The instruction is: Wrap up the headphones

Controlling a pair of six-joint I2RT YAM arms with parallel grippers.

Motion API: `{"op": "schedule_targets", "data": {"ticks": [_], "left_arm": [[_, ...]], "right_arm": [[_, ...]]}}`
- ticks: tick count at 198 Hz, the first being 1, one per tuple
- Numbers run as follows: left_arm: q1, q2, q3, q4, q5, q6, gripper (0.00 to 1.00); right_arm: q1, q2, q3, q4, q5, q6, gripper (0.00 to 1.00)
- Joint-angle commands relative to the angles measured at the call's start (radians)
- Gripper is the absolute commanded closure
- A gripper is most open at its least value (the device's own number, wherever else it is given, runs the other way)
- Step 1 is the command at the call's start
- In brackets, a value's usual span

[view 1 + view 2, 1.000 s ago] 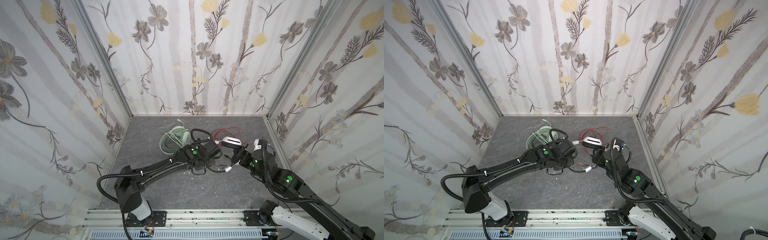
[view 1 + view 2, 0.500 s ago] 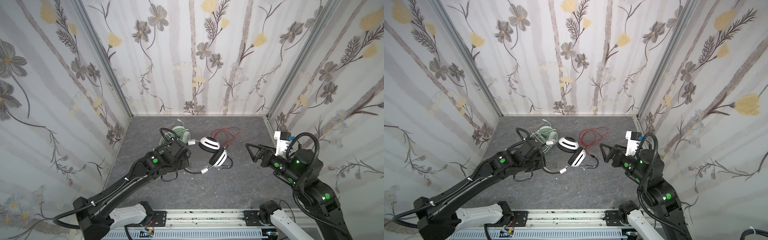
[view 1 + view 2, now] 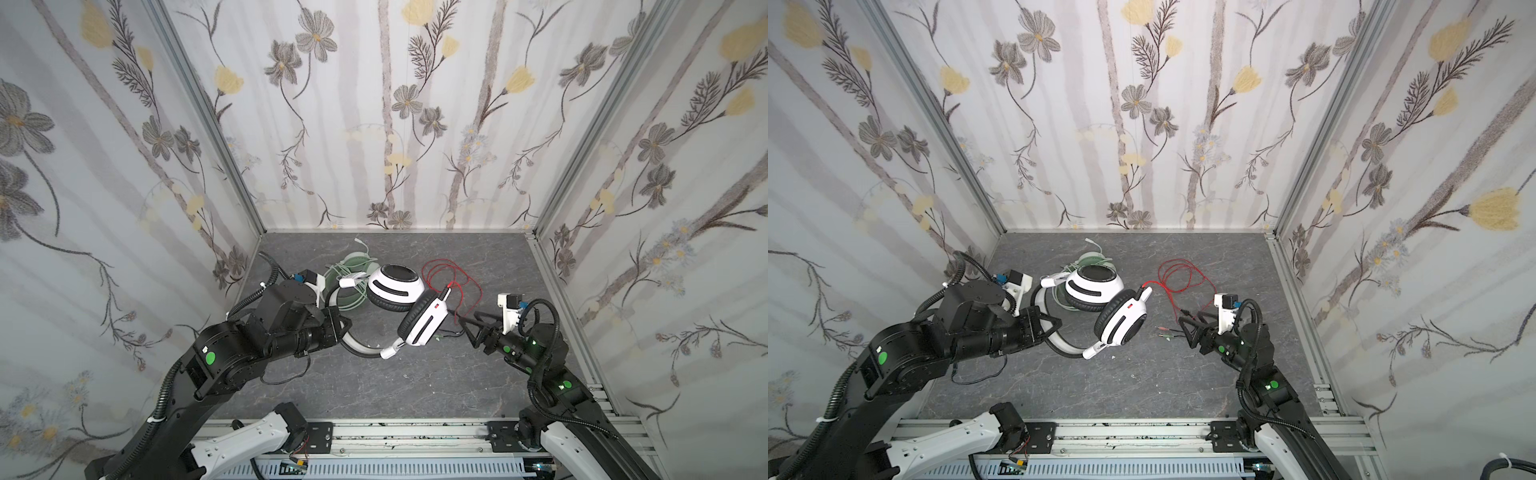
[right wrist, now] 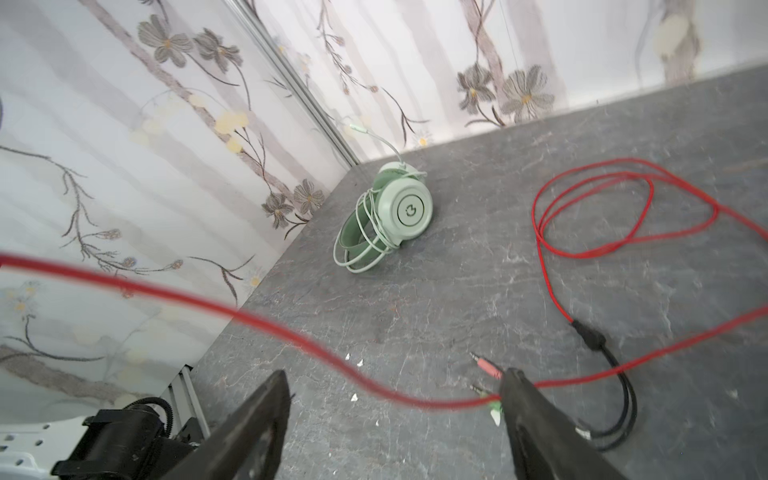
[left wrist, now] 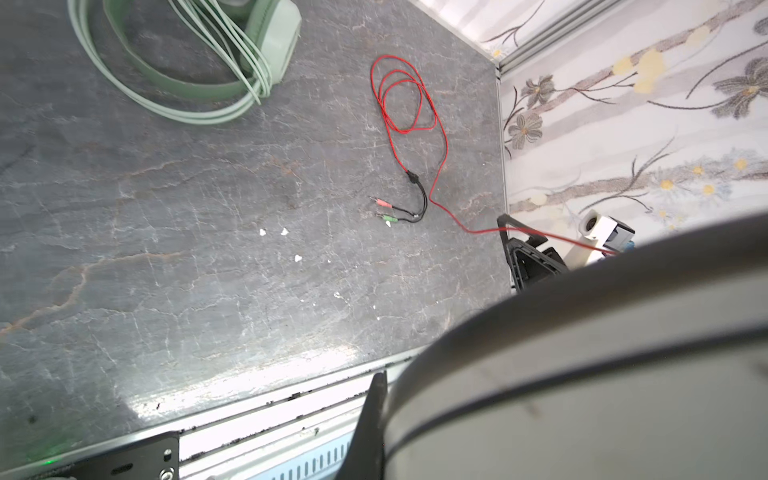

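The left claw (image 3: 344, 328) clamps the white-and-black headset (image 3: 395, 286) by its band above the worktop (image 3: 374, 386). The mint-green headset (image 4: 405, 210) lies wound behind. The red cord (image 4: 124, 286) is unwound, and the right claw (image 4: 395, 376) gapes around it.

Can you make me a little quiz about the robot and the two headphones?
1. Fill in: the thin cord crossing between the right gripper's open jaws is coloured ___.
2. Which gripper clamps the white-and-black headphones by the headband? A left gripper; B right gripper; C neither.
3. True or false: the mint-green headphones have their pale cord wound round them.
Key: 1 red; 2 A; 3 true.
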Motion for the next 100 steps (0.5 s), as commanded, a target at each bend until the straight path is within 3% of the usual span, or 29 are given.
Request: {"op": "schedule_targets", "data": {"ticks": [1,55,100], "left_arm": [[0.003,-0.011,0.036,0.071,0.078,-0.041,1.00],[0.002,0.001,0.108,0.062,0.100,-0.043,1.00],[0.003,0.024,0.173,0.028,0.085,-0.017,1.00]], "right_arm": [[0.023,0.038,-0.013,0.226,0.059,-0.179,0.21],[0.099,0.148,-0.035,0.319,-0.054,-0.324,0.23],[0.110,0.154,-0.117,0.422,-0.155,-0.339,0.28]]}}
